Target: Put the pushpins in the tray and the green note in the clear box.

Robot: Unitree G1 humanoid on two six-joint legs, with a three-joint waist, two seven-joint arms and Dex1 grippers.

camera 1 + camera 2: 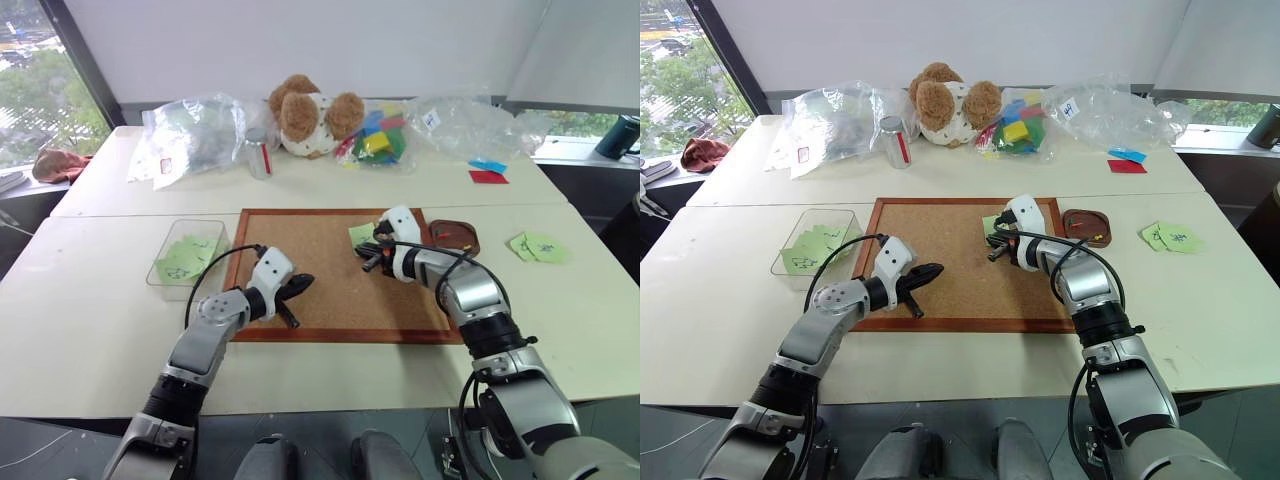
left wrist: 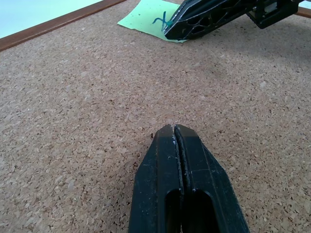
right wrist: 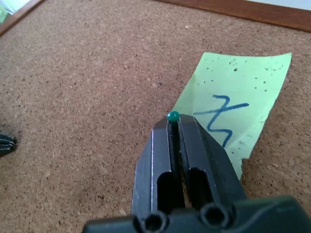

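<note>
The right gripper (image 3: 173, 127) pinches a green pushpin (image 3: 173, 116) at its fingertips, on the green note (image 3: 233, 104) lying just beyond on the cork board (image 1: 330, 290). The left gripper (image 2: 174, 133), pressed together, idles nearby. A straight pull should free the pin without tearing paper.

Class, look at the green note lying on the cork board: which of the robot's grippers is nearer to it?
Right. The right gripper is at the green note, shut on a green pushpin at its edge. The left gripper is shut, apart from it, across the cork board.
</note>
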